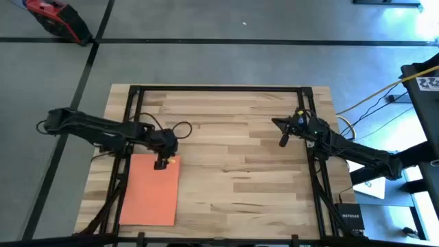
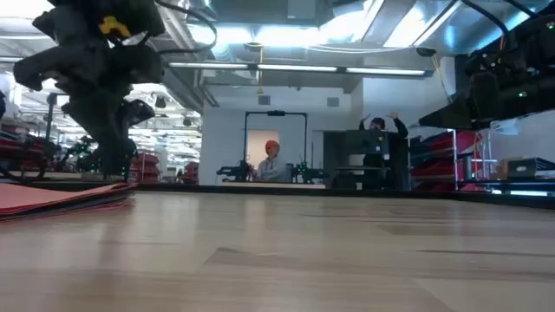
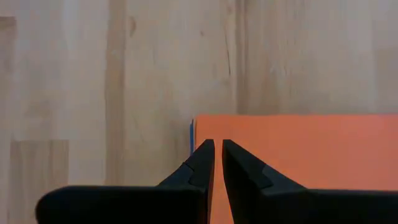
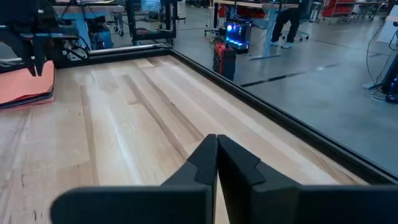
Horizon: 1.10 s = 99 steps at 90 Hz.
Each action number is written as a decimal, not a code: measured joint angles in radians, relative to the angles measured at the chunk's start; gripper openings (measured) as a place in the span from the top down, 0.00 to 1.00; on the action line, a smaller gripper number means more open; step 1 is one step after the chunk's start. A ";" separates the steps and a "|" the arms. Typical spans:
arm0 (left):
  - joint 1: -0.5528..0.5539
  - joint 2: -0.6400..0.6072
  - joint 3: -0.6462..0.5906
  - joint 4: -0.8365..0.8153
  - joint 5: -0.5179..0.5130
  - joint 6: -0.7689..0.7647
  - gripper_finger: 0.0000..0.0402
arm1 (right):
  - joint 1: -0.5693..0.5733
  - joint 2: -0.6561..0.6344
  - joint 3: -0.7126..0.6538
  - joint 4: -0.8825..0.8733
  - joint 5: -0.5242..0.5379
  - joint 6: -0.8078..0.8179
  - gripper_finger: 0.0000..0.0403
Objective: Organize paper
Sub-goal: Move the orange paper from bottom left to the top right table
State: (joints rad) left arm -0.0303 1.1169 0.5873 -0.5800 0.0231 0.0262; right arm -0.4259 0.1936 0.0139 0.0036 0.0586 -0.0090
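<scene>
My left gripper [image 1: 160, 165] hangs over the top edge of the orange paper [image 1: 150, 189], its fingers [image 3: 202, 163] drawn almost together with only a thin slit between them and nothing pinched. The paper lies as a flat stack with an orange sheet on top at the table's [image 1: 233, 151] left near corner. My right gripper [image 1: 282, 141] waits above the bare wood on the far right side, fingers [image 4: 205, 158] pressed together
</scene>
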 joint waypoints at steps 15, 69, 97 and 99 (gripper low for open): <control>0.001 0.022 0.000 0.001 0.000 0.003 0.96 | 0.000 0.000 0.000 0.000 0.000 0.000 1.00; 0.083 0.120 0.000 0.046 0.105 -0.005 0.70 | 0.000 0.000 0.000 0.000 0.000 0.002 1.00; 0.084 0.200 0.000 0.046 0.092 0.013 0.66 | 0.000 0.000 0.000 0.000 0.000 0.003 1.00; 0.084 0.204 0.000 0.046 0.084 0.013 0.66 | 0.000 0.000 0.000 0.000 0.000 0.003 1.00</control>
State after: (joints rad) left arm 0.0536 1.3213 0.5869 -0.5339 0.1076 0.0394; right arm -0.4259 0.1936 0.0139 0.0032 0.0586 -0.0055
